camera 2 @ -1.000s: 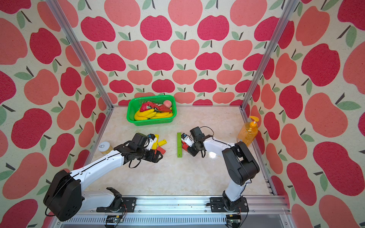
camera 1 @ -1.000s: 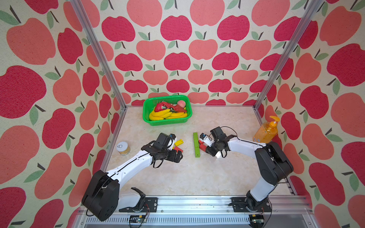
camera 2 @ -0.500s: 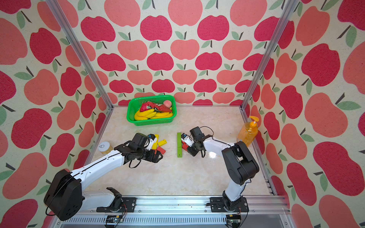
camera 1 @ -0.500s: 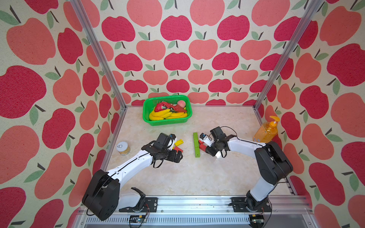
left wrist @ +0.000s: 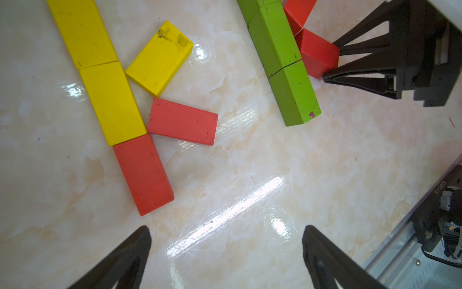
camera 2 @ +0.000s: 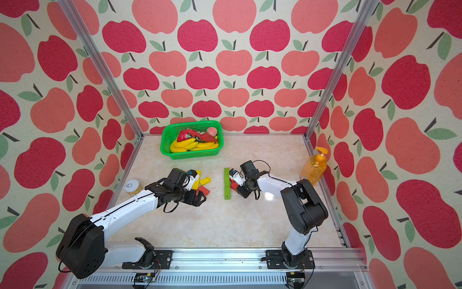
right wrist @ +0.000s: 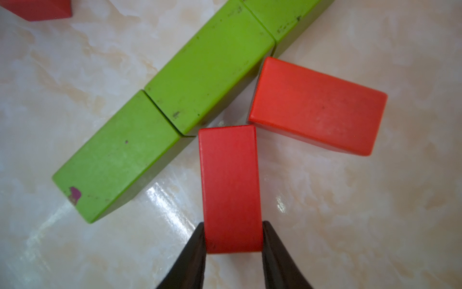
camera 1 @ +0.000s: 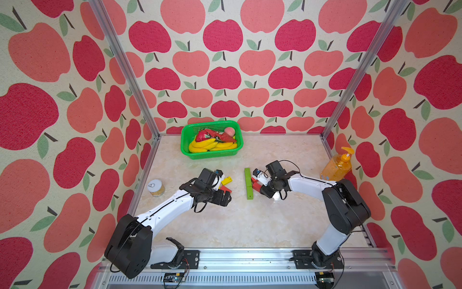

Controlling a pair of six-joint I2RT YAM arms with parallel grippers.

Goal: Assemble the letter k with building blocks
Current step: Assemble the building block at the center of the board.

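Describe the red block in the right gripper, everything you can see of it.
The red block is a plain matte rectangular brick, like painted wood, with softly rounded edges. It lies flat, seemingly on the marbled table. The right gripper pinches its near end. Its far end reaches the green row, close beside a second red block; contact is unclear.

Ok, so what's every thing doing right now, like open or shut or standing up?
left gripper: open, empty
red block: pinched at one end
right gripper: shut on the red block
green row: three blocks lying end to end
yellow blocks: lying flat
basket: full of toy fruit
soap bottle: upright
can: upright, lid shut
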